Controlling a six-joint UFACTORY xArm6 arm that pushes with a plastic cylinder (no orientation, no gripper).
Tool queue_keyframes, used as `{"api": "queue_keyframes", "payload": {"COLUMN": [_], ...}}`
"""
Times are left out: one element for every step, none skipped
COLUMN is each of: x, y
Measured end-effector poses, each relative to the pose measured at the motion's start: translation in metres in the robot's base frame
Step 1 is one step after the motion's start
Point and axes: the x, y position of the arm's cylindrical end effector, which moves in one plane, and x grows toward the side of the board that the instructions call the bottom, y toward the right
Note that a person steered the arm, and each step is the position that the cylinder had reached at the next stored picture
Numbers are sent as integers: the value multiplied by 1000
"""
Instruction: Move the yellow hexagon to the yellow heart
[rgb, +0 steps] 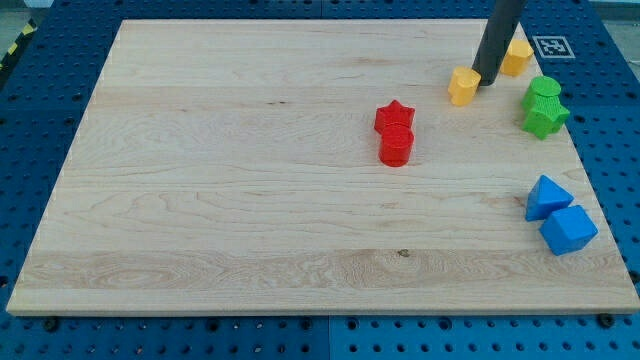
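My tip (487, 82) touching yellow heart (463, 86), yellow hexagon (517, 55) near board's top edge.

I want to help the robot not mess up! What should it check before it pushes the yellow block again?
1. Yellow hexagon in plain sight: ok.
2. Yellow heart visible: fully, the rod hides none of it; its shape can be told for sure.
3. My tip next to the hexagon: ok, it sits at the hexagon's left side.
4. My tip on the correct side for pushing: not ok, it stands between the two yellow blocks, so a push would send the hexagon away.
5. Hexagon touching the heart: not ok, they are apart.
6. Green blocks out of the way: ok, they sit lower right of the heart.
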Motion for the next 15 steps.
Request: {"api": "queue_keyframes", "payload": {"x": [0, -6, -49, -91, -128, -130, -96, -62, -50, -37, -37, -37, -35, -45, -75], "y": [0, 0, 0, -7, 21, 79, 118, 118, 116, 77, 58, 48, 24, 19, -3]}}
